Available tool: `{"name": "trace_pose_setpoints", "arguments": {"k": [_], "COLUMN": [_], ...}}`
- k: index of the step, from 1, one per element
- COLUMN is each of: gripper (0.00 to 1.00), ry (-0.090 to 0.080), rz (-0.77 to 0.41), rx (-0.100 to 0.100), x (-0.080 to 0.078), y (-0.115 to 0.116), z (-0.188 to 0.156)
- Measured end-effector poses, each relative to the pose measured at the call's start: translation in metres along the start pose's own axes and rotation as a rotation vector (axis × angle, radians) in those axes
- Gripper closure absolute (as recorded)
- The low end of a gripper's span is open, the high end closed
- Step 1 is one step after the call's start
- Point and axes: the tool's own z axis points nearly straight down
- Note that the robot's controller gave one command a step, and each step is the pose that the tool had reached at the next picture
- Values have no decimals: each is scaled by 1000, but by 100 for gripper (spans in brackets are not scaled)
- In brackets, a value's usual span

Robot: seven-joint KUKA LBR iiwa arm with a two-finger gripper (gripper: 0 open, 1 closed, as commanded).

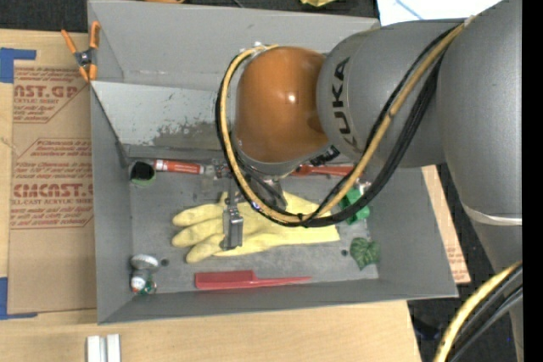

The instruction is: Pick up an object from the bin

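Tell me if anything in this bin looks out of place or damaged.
Nothing stands out. The yellow rubber glove lies flat in the middle of the bin under the end effector, a long red strip lies just below it in the view, and nothing looks spilled or broken.

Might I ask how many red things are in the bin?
3: a red stick along the bottom, a red handle upper left, a red piece right of the arm, which may hide more.
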Motion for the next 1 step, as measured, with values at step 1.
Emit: {"name": "trace_pose_setpoints", "arguments": {"k": [1], "gripper": [0], "ry": [7], "rz": [61], "rx": [0], "x": [-5], "y": [-2], "z": [57]}}
